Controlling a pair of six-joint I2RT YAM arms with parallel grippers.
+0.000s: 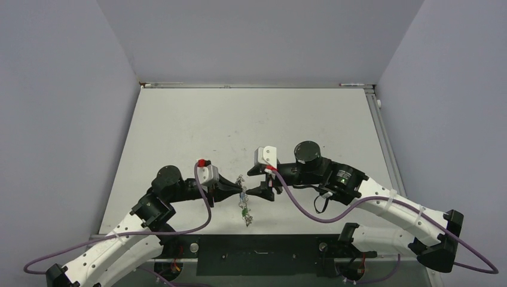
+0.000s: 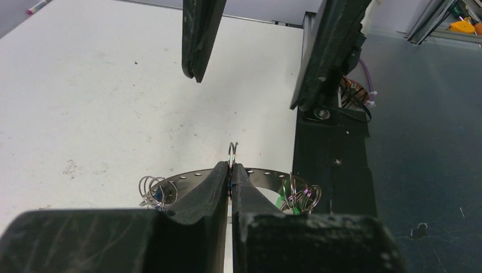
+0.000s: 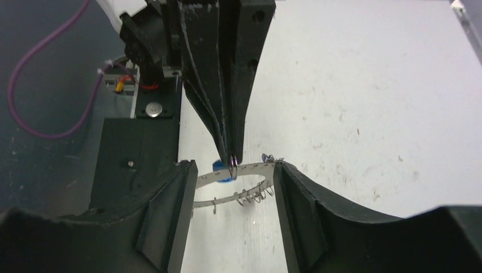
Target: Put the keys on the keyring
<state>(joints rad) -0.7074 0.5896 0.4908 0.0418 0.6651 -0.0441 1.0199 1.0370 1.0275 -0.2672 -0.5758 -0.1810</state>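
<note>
left claw (image 2: 230, 181), nearest the lens, is clamped tight on the small split ring (image 2: 232, 150) of a key, the loop poking up just past its tips. its blue tag (image 3: 220, 166) shows beside the pinch in the right wrist view. the fine grip likely serves to steady the little ring so it can be worked onto the keyring.

just beyond, the keyring (image 2: 258, 172) hangs in the air between the two arms, a flat grey band with holes along its rim, touching or almost touching the pinched loop. whether the loop is already threaded through the band cannot be told. other keys (image 2: 152, 191) dangle in clusters on either side, and in the top view they trail below the band toward the arm bases.

facing it, right claw (image 2: 245, 91) stands wide. the band spans the gap between its jaws, and it is unclear whether the band's edges touch them. with that claw holding nothing, the keyring's weight probably rests on the left pinch.

farther back lies the table (image 2: 85, 102), white and scuffed, well under the work; holding the job aloft likely gives the hanging keys room to swing free.
</note>
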